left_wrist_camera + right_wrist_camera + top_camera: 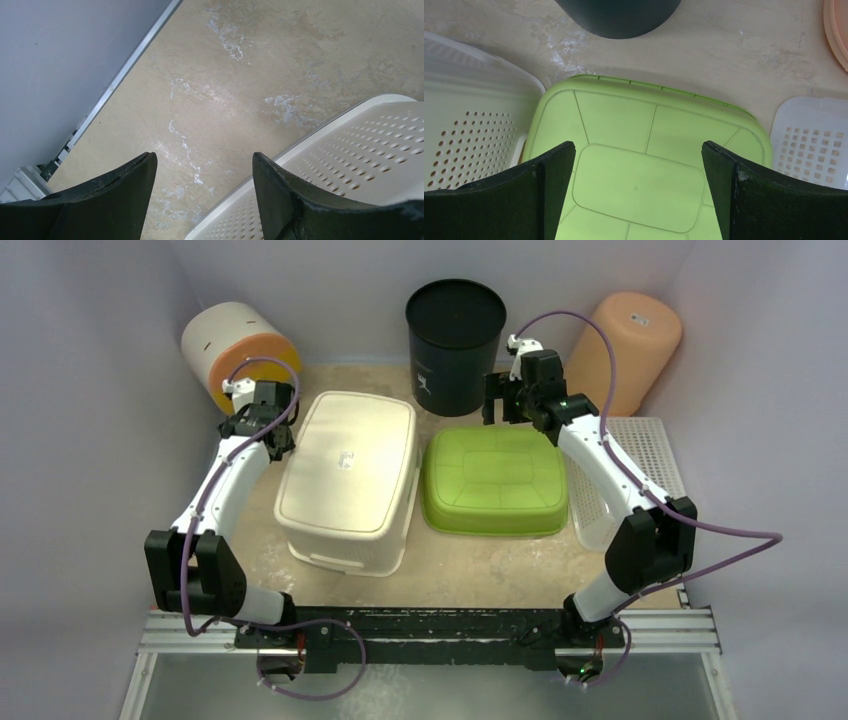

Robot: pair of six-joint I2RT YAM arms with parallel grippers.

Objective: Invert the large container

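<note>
Cream basket [350, 475] bottom-up on table [470, 560] | left pincer [204, 160] apart, over table beside basket's edge | right pincer [638, 147] apart above green tub [495, 480]

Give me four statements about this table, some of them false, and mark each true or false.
1. The left pincer and the right pincer are both open and empty. True.
2. The lime-green tub sits between the large container and the white perforated basket. True.
3. The right pincer grips the lime-green tub. False: it hangs open above the tub.
4. The black bucket lies on its side. False: the black bucket stands upright at the back.
</note>
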